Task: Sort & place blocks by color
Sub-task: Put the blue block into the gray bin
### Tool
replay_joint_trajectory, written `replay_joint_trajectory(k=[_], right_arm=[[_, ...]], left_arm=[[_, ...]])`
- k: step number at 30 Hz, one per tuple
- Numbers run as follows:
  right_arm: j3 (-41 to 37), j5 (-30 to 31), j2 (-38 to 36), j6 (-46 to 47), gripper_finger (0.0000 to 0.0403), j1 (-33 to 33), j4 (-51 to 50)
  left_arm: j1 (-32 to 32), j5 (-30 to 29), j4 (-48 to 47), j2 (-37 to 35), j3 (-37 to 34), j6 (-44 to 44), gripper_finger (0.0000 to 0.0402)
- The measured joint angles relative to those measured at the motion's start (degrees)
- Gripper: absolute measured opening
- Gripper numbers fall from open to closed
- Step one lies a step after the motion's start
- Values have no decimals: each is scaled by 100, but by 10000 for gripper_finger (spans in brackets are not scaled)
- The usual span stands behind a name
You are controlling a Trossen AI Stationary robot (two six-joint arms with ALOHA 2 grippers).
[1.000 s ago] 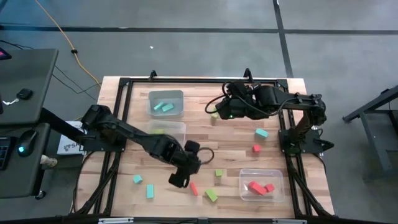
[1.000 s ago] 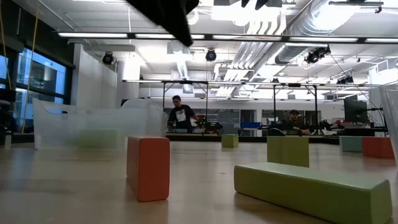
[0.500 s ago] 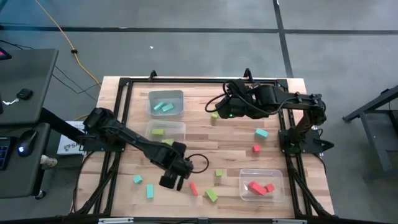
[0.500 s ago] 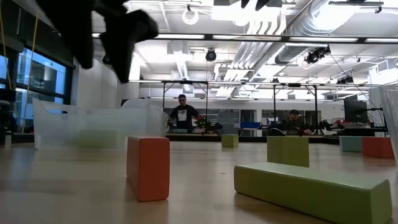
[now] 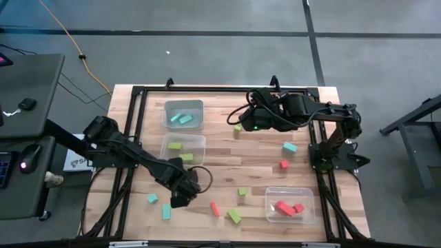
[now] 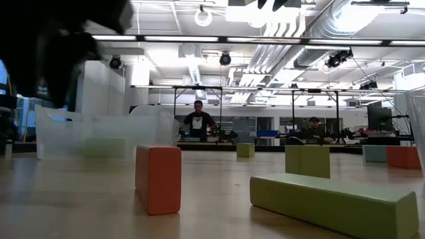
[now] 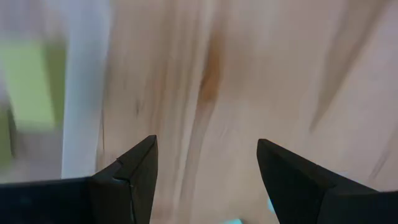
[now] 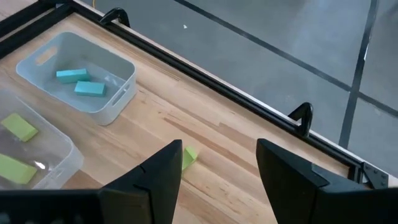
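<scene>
My left gripper [image 5: 180,198] fingers [image 7: 134,174] are spread and empty; two cyan blocks [image 5: 166,211] lie just beside them on the table [image 5: 227,148]. I judge they're light, rigid and smooth: pinch across flat sides. My right gripper [image 8: 219,169] waits, spread, holding nothing.

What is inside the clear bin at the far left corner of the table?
Two cyan blocks lie inside this clear bin, side by side on its floor. Nothing covers them, and no other colour shows in it.

Wooden table [image 5: 220,148]: three clear bins [image 5: 184,114], loose blocks [image 5: 289,147] scattered.
</scene>
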Motion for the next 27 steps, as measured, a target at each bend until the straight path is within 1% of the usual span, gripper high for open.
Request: replay_joint_trajectory(k=[5,9,12,20,27], right_arm=[[0,7,0,-257,197,0,11],[0,8,0,-440,197,-13,25],[0,4,0,-594,197,-34,60],[0,-65,0,-891,197,-147,81],[0,-255,0,-1085,197,-233,94]], left_arm=[[-300,-15,-209,-303,-290,-1705,225],[-543,-44,-200,-491,-510,-3023,225],[-728,-167,-107,-517,-541,-3865,225],[-1133,-213,11,-533,-544,-5561,225],[-1554,-253,2,-447,-544,-7013,225]])
